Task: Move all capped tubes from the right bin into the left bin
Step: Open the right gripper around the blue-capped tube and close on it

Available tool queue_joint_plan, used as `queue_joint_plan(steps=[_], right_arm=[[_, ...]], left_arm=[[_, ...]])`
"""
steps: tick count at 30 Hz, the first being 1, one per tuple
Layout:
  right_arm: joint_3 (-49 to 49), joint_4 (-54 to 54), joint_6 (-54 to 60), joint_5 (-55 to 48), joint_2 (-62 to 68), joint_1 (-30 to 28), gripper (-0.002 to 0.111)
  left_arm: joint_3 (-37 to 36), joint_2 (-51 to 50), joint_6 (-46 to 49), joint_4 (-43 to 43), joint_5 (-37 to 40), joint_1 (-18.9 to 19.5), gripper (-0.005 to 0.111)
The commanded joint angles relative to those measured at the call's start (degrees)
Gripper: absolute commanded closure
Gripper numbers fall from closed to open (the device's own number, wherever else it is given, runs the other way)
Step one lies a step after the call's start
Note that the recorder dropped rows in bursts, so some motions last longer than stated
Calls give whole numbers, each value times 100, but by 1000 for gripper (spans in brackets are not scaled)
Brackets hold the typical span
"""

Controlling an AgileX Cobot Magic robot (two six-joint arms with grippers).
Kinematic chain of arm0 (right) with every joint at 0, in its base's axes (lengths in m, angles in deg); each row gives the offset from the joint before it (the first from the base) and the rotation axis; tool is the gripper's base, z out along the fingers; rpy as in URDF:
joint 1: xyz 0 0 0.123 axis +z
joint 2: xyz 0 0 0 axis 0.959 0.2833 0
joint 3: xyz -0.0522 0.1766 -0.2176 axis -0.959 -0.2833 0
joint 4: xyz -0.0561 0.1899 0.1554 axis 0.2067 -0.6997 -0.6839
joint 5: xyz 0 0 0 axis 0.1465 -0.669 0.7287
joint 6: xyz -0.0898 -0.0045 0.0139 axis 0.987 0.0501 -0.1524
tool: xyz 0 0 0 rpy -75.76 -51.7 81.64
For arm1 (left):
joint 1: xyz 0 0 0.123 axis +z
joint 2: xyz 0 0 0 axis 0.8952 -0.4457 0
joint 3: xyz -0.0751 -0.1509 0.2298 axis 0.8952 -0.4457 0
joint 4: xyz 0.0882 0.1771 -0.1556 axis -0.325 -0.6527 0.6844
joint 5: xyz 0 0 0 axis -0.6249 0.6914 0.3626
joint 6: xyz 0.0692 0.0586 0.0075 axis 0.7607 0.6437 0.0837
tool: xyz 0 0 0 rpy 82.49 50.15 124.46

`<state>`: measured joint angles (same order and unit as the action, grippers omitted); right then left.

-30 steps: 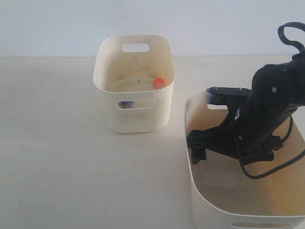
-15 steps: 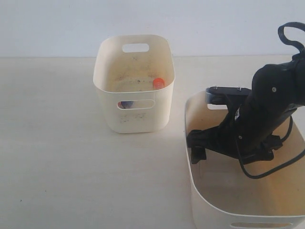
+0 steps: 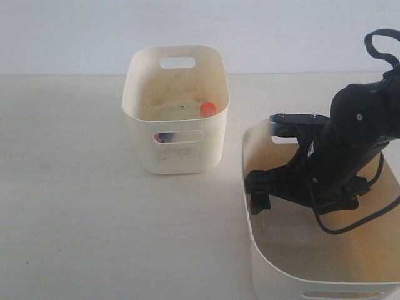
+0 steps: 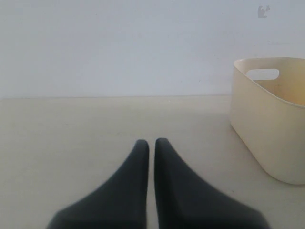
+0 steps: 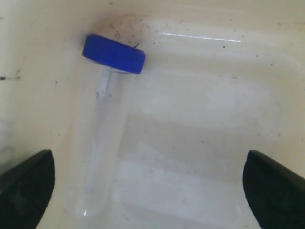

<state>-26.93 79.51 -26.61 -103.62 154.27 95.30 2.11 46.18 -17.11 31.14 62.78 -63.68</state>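
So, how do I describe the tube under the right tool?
Find the wide, shallow cream bin where the arm reaches in. On its floor, under the open tool, lies a clear tube. Its cap is blue, unlike the taller bin's orange one.

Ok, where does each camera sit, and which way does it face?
Exterior: raised, facing down at table, left bin, right bin; right arm shows.
Left wrist: low, level along table toward wall; shut left pincer shows.
Right wrist: inside right bin, facing down at blue-capped tube; open right pincer shows.
Shared: exterior and right wrist show the right bin.
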Motion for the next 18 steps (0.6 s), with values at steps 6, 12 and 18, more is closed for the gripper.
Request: queue_joint_plan(steps=[6,12,18], right_arm=[[-6,-69,44,116,-6,2,3],[-6,-69,21,200,-6,2,3],[-6,-69,10,187,-6,2,3]], left_arm=[[12,-23,-24,19,-38,-41,103],[12,-23,-24,19,-38,-41,103],[12,-23,-24,19,-38,-41,103]])
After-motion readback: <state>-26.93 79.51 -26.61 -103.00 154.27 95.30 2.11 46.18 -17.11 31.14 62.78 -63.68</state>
